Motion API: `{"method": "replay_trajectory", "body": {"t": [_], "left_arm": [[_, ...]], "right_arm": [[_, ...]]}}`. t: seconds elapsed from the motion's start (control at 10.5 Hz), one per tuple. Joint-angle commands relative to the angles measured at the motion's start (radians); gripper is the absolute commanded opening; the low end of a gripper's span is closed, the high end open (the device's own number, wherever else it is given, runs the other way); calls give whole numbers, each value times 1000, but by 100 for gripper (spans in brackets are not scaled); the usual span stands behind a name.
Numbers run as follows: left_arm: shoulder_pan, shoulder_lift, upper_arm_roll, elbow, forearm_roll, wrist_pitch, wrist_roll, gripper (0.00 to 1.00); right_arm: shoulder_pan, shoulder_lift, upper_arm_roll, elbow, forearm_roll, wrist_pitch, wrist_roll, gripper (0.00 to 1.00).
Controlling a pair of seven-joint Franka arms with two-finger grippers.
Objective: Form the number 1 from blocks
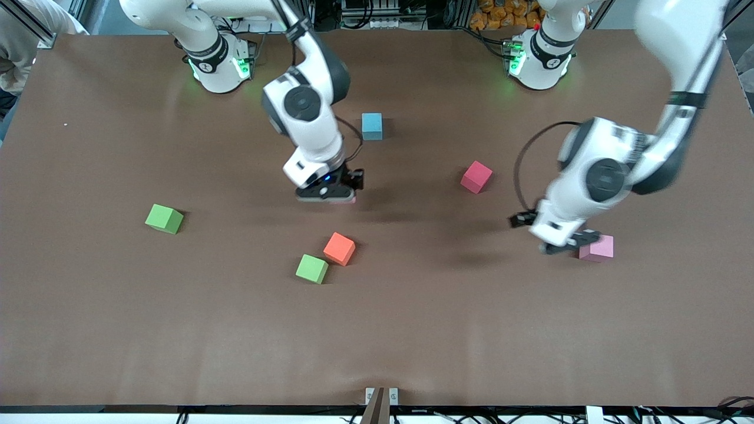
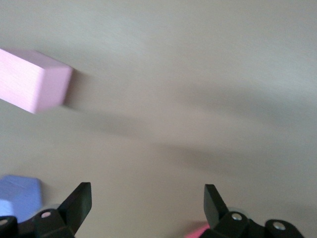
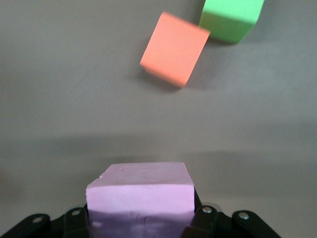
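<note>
My right gripper (image 1: 327,194) hangs over the middle of the table, shut on a light pink cube (image 3: 140,196) that fills the space between its jaws. Below it in the right wrist view lie an orange cube (image 3: 174,48) and a green cube (image 3: 231,17). My left gripper (image 1: 562,244) is high over the table toward the left arm's end, open and holding nothing (image 2: 147,191). A second pink cube (image 1: 598,248) sits below it, apart from the fingers, and shows in the left wrist view (image 2: 34,82). No row of cubes stands on the table.
A blue cube (image 1: 371,126) sits near the robots' bases. A crimson cube (image 1: 476,176) lies between the two grippers. The orange cube (image 1: 339,248) and a green cube (image 1: 311,268) touch at a corner. Another green cube (image 1: 164,218) lies toward the right arm's end.
</note>
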Motion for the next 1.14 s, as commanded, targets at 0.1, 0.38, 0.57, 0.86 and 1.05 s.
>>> {"method": "replay_trajectory", "body": {"t": [0.1,0.38,0.57,0.86,1.05], "left_arm": [[165,9,-16,-7,104,-5,210,100],[220,110,-10,92,123,-3,437,100],[222,193,-2,163,146,-3,505,100],[213,279,3,218,191,-3,501,100],[208,300,3,217,221,-2,485,100]], "right_arm": [[89,25,-14,-28,15,26,79,63],[140,39,-9,-92,13,120,77,63],[168,40,2,-118,13,148,79,63],[217,45,2,-150,15,177,169,62],[238,43,3,-164,15,177,220,62]]}}
